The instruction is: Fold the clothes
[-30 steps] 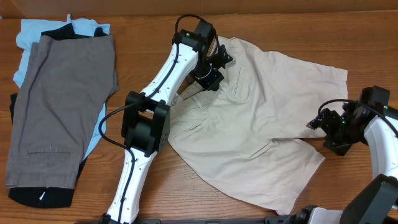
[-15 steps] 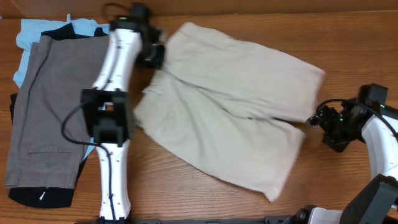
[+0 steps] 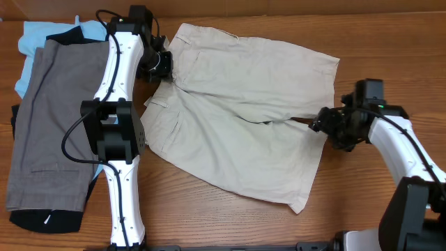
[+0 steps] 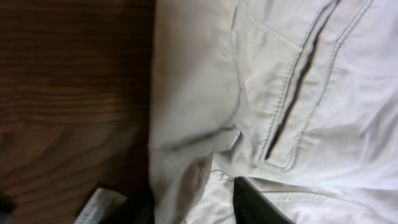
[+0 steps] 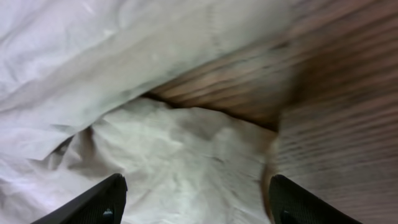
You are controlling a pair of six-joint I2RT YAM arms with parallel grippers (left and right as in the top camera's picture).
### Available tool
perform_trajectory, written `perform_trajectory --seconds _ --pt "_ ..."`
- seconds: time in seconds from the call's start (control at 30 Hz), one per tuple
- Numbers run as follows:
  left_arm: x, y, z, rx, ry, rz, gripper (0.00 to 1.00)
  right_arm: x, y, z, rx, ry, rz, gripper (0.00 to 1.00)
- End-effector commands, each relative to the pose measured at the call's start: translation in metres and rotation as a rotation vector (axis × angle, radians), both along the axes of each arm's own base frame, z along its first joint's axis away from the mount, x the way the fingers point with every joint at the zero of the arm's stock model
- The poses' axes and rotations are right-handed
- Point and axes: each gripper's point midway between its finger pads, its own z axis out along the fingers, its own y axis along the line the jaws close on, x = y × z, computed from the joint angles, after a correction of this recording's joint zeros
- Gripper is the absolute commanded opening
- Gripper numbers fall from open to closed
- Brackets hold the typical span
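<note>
One beige shorts (image 3: 244, 118), one grey-brown shorts (image 3: 66, 118), one blue garment (image 3: 31, 38), one black garment (image 3: 42, 220), two arms (image 3: 115, 77).

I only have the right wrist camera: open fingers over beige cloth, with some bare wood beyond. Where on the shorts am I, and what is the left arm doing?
Observer: Your right hand is at the right edge of the shorts, by the gap between the two legs.
Operator: And the left?
Observer: The left hand is on the waistband edge at the opposite side, with its fingers opening to let go of the cloth.
Operator: Anything close to it?
Observer: A pile topped by grey-brown shorts lies just beyond that arm, apart from the beige pair.
</note>
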Motion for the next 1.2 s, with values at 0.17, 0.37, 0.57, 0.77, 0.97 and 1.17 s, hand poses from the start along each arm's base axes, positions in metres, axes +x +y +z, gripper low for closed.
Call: perform_trajectory --seconds 0.17,0.37,0.57,0.77,0.97,1.17 --pt "0.006 0.010 0.047 0.027 -0.080 -0.029 0.68 0.010 0.010 0.025 0.027 -0.063 -0.044 0.76" --pt "-0.007 0.008 0.126 0.037 -0.176 -0.097 0.79 -0.015 0.016 0.071 0.047 -0.127 -0.036 0.77" --pt "-0.013 0.001 0.192 0.007 -0.336 -0.088 0.86 -0.052 0.032 0.107 0.051 -0.165 0.006 0.77" --pt "-0.030 -0.004 0.241 0.003 -0.439 -0.083 0.86 -0.089 0.075 0.101 0.080 -0.069 0.103 0.80" --pt "-0.048 -0.006 0.280 0.011 -0.529 -0.097 0.91 -0.122 0.115 0.059 0.098 0.055 0.177 0.82" --pt "-0.050 -0.009 0.278 0.014 -0.516 -0.103 0.95 -0.134 0.129 0.009 0.103 0.127 0.138 0.79"
